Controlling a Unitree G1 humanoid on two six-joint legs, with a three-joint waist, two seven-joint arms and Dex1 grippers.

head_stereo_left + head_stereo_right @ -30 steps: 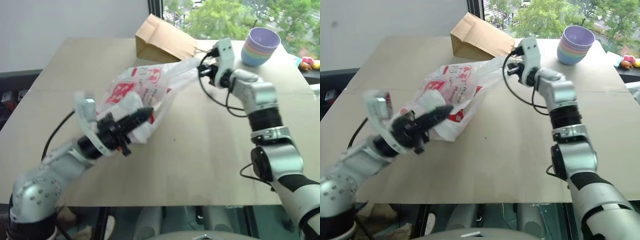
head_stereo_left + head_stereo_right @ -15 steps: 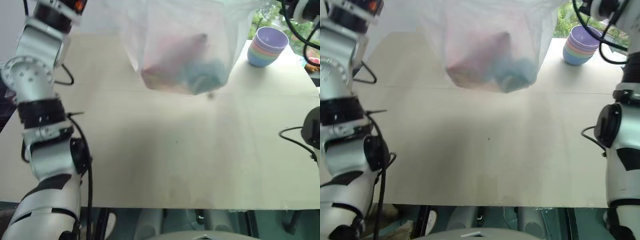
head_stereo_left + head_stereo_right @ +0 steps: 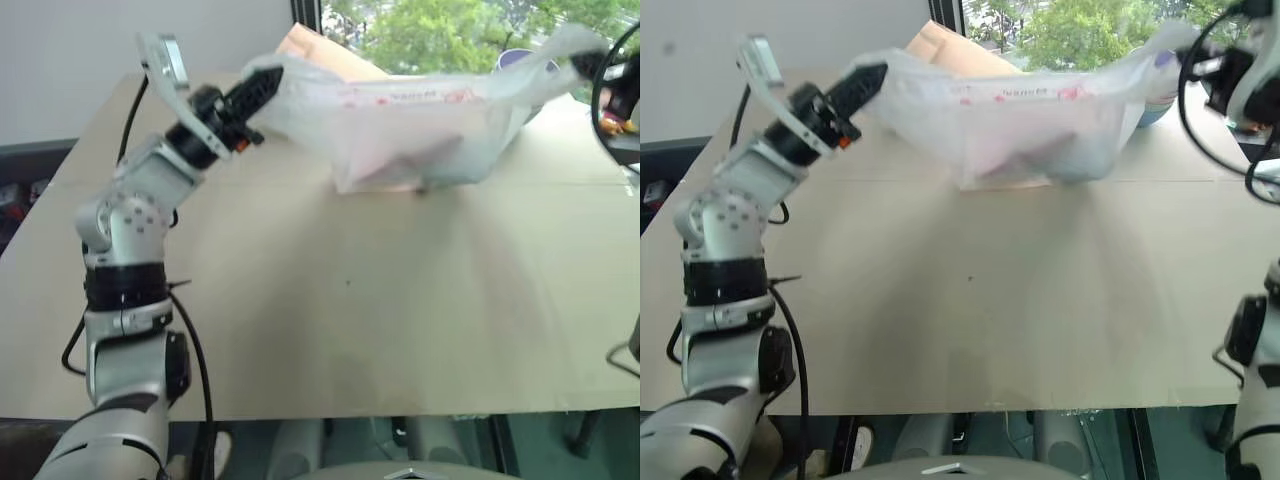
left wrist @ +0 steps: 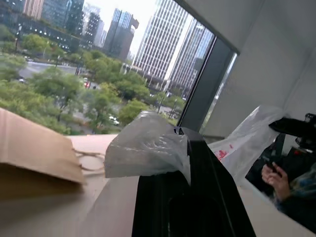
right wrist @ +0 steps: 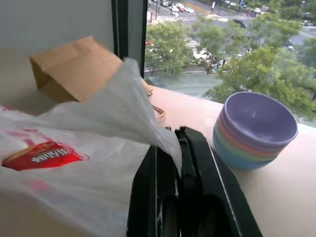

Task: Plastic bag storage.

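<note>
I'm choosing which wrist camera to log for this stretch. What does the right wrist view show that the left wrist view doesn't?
Right wrist view: a stack of bowls and a red snack packet inside the plastic bag.
Left wrist view: city towers and a person's hand.
Both: the brown paper bag, trees outside, and jaws shut on the plastic bag.

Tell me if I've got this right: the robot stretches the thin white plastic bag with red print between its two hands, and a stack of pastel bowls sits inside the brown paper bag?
Not quite. The stack of pastel bowls stands on the beige table, apart from the brown paper bag, as the right wrist view shows. The rest holds: the left hand and right hand each grip an end of the thin white plastic bag with red print.
</note>
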